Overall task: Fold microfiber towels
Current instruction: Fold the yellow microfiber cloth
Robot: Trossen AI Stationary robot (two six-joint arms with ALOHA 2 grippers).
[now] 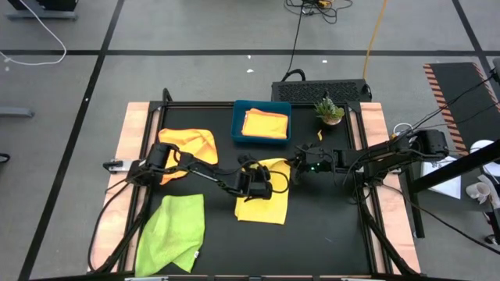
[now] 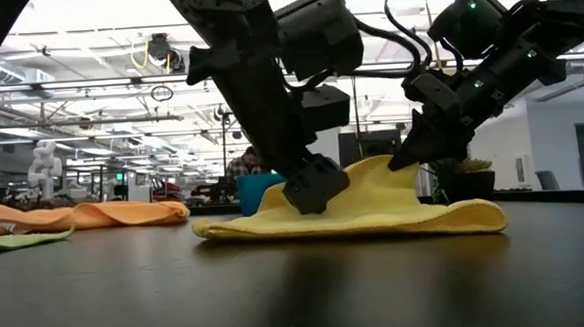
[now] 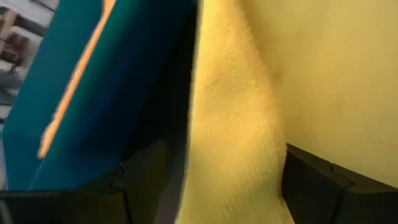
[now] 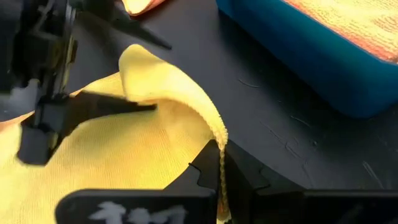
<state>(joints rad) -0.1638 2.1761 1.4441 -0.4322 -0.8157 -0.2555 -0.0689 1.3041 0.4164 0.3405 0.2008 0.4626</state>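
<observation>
The yellow towel point(image 1: 264, 199) lies mid-tabletop point(image 1: 328, 226), its far edge raised. The right tool point(image 4: 221, 163) is clamped shut on that lifted edge, just beside the blue tray point(image 1: 261, 125). The left tool point(image 1: 269, 184) rests on the towel with its fingers point(image 3: 317, 183) spread wide, cloth between them. Bare black surface lies open toward the near-right corner; the lime green towel point(image 1: 172, 232) and orange towel point(image 1: 187, 144) lie on the left side.

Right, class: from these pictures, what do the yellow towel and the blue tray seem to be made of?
Yellow towel: soft woven cloth, probably microfiber; a fine looped, matte weave shows, and it droops in folds where the right gripper pinches its edge.
Blue tray: likely moulded plastic; rigid straight walls, rounded rim, smooth surface with a slight sheen.
</observation>
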